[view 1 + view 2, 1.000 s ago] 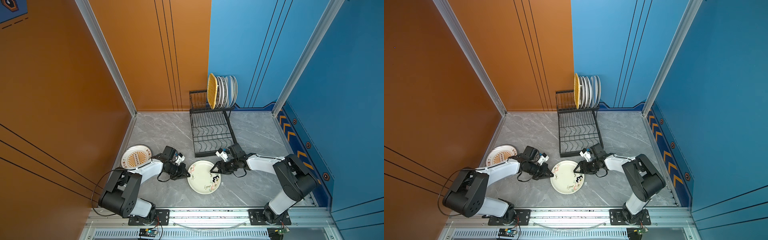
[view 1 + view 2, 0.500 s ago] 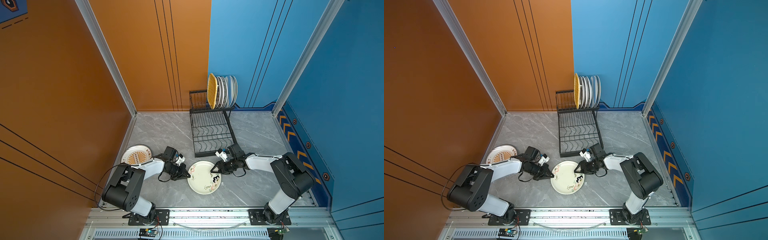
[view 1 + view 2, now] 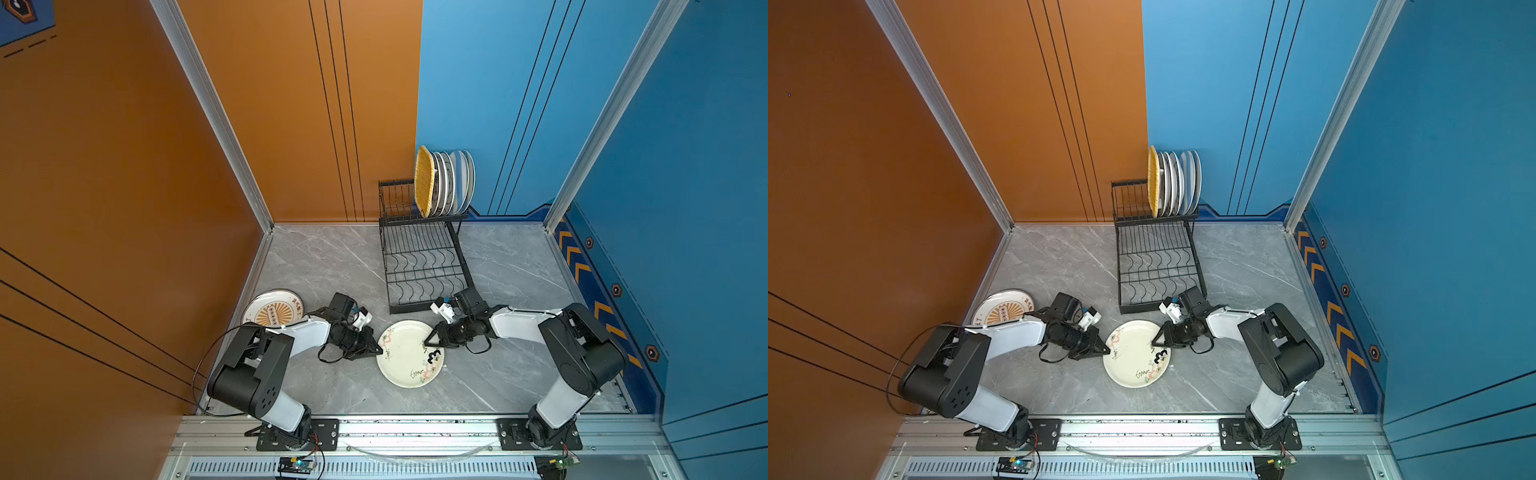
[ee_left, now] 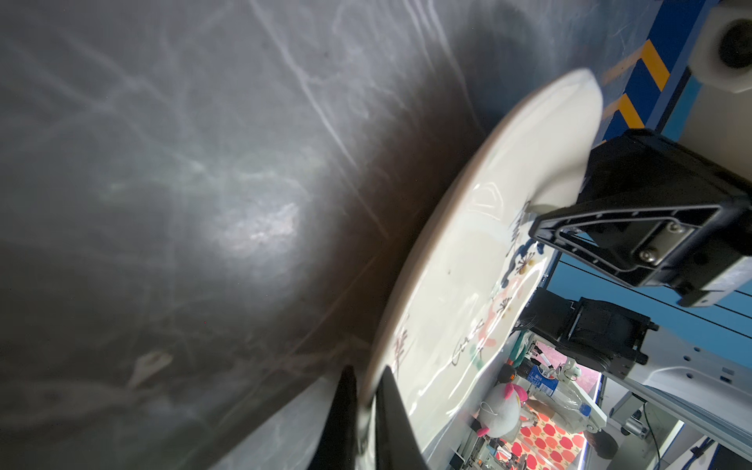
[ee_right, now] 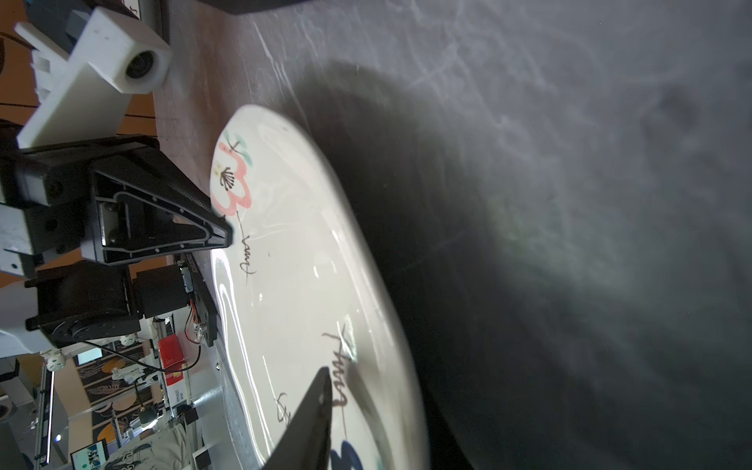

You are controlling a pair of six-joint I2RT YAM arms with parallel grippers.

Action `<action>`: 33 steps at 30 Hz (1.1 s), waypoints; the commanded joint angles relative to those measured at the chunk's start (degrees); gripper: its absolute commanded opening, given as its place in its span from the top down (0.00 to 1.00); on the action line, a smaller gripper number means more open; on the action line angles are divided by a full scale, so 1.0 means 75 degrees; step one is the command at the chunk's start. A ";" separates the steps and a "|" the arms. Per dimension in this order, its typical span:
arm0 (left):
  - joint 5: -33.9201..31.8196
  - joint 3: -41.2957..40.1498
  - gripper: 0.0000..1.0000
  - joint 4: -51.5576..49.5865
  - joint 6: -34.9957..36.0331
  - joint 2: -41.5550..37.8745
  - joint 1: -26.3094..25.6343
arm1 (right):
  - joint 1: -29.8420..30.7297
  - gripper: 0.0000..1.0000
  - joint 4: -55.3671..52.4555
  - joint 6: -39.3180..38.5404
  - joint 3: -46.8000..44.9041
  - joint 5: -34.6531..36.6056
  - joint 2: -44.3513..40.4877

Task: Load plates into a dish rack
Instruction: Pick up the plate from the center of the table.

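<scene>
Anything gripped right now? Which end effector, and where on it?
The left end effector is shut on the floral plate, at the rim nearest it. The right end effector sits at the opposite rim; it is still closing and does not grip yet.

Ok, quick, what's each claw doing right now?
Left claw: closed on the rim of the flowered plate.
Right claw: at that plate's opposite rim; partly open and closing.
</scene>
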 commanded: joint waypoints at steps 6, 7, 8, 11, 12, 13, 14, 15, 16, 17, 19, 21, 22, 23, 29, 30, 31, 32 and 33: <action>0.0268 0.0255 1.00 0.0812 -0.0346 0.0136 -0.0277 | 0.0312 0.96 -0.0517 0.0381 0.0284 -0.1215 -0.0200; 0.0281 0.0261 1.00 0.0815 -0.0359 0.0125 -0.0278 | 0.0312 0.99 -0.0576 0.0387 0.0275 -0.1203 -0.0264; 0.0299 0.0283 1.00 0.0819 -0.0370 0.0100 -0.0276 | 0.0309 1.00 -0.0648 0.0387 0.0265 -0.1191 -0.0344; 0.0359 0.0328 1.00 0.0812 -0.0399 0.0005 -0.0279 | 0.0276 1.00 -0.0918 0.0353 0.0254 -0.1117 -0.0606; 0.0387 0.0340 1.00 0.0812 -0.0410 -0.0015 -0.0279 | 0.0249 1.00 -0.1002 0.0349 0.0259 -0.1073 -0.0716; 0.0406 0.0337 0.99 0.0812 -0.0411 -0.0033 -0.0279 | 0.0225 1.00 -0.1076 0.0346 0.0250 -0.1030 -0.0805; 0.0422 0.0343 0.97 0.0806 -0.0414 -0.0048 -0.0276 | 0.0187 1.00 -0.1130 0.0346 0.0237 -0.1004 -0.0916; 0.0455 0.0349 0.93 0.0801 -0.0401 -0.0061 -0.0279 | 0.0141 1.00 -0.1180 0.0363 0.0214 -0.0981 -0.1020; 0.0472 0.0349 0.91 0.0788 -0.0392 -0.0071 -0.0279 | 0.0098 1.00 -0.1201 0.0388 0.0193 -0.0968 -0.1103; 0.0502 0.0355 0.88 0.0788 -0.0392 -0.0093 -0.0279 | 0.0040 1.00 -0.1196 0.0436 0.0169 -0.0979 -0.1207; 0.0551 0.0382 0.80 0.0768 -0.0408 -0.0167 -0.0279 | -0.0066 1.00 -0.1213 0.0475 0.0135 -0.1003 -0.1375; 0.0594 0.0464 0.69 0.0664 -0.0402 -0.0311 -0.0257 | -0.0204 1.00 -0.1254 0.0513 0.0108 -0.1012 -0.1557; 0.0620 0.0503 0.63 0.0611 -0.0392 -0.0387 -0.0239 | -0.0274 1.00 -0.1244 0.0536 0.0098 -0.1037 -0.1631; 0.0656 0.0565 0.57 0.0554 -0.0384 -0.0485 -0.0210 | -0.0367 1.00 -0.1247 0.0562 0.0093 -0.1072 -0.1725; 0.0987 0.0817 0.34 0.0542 -0.0395 -0.0780 0.0052 | -0.0737 1.00 -0.1202 0.0642 0.0200 -0.1382 -0.2014; 0.0996 0.0846 0.30 0.0542 -0.0384 -0.0806 0.0120 | -0.0801 1.00 -0.1195 0.0654 0.0224 -0.1427 -0.2067; 0.1009 0.0841 0.27 0.0542 -0.0381 -0.0840 0.0172 | -0.0882 1.00 -0.1187 0.0668 0.0217 -0.1485 -0.2109; 0.1030 0.0858 0.24 0.0542 -0.0383 -0.0876 0.0221 | -0.0963 1.00 -0.1139 0.0724 0.0196 -0.1565 -0.2163; 0.1083 0.0876 0.21 0.0542 -0.0383 -0.0900 0.0259 | -0.1038 1.00 -0.1044 0.0797 0.0202 -0.1665 -0.2234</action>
